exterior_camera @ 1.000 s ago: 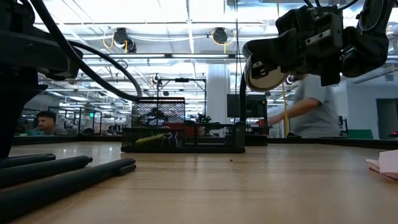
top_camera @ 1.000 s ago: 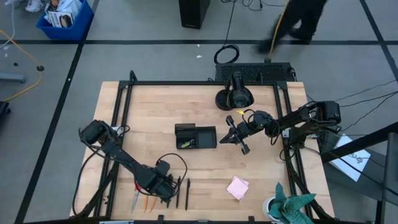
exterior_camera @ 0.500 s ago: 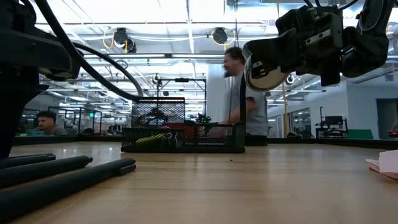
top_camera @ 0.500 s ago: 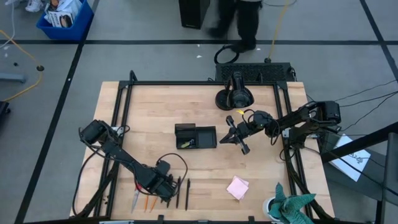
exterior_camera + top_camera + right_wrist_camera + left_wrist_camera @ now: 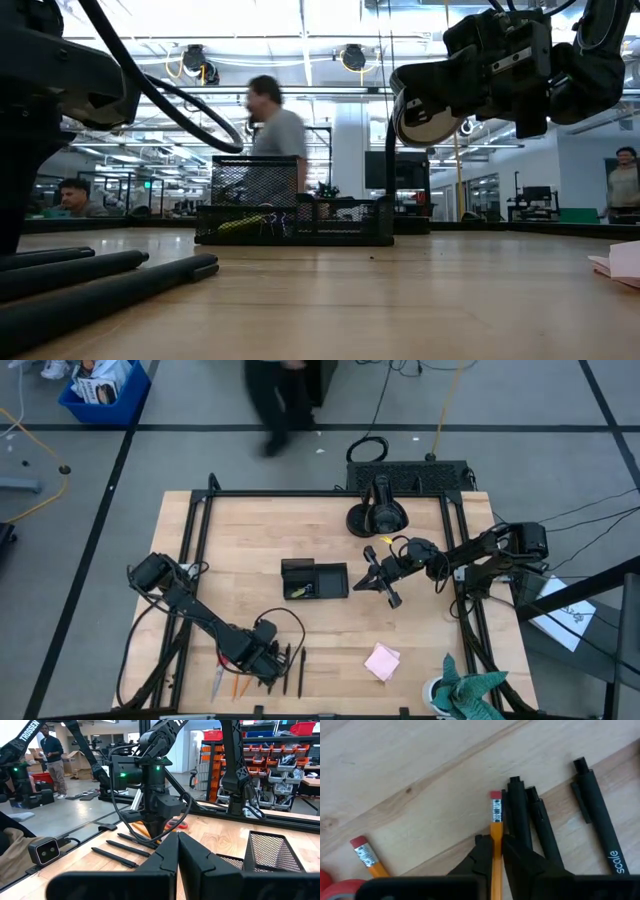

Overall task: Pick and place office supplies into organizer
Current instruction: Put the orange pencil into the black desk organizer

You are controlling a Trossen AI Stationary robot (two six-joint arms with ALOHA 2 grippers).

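Observation:
At the table's near left, my left gripper (image 5: 270,668) (image 5: 496,841) is down on the table, shut on an orange pencil (image 5: 495,820) that lies beside three black pens (image 5: 520,815). A second pencil (image 5: 367,857) and red-handled scissors (image 5: 218,682) lie further left. The black organizer (image 5: 314,578) (image 5: 295,222) stands mid-table with small items inside. My right gripper (image 5: 372,582) (image 5: 177,851) hovers shut just right of the organizer, holding nothing. A pink sticky-note pad (image 5: 382,661) lies at the near right. My left gripper pinches the pencil's orange shaft (image 5: 496,829) between its two fingers, a little behind the metal band and pink eraser. The fingers come from above, one on each side of the shaft. The pencil lies flat on the table beside a black pen.
Black headphones on a stand sit at the far edge. A teal potted plant sits at the near right corner. Bare wood lies between the organizer and the pens. A person walks behind the table.
My left arm has shifted slightly over the pencils and pens at the near edge. A person behind the table has walked from right to left. My right gripper has kept still.

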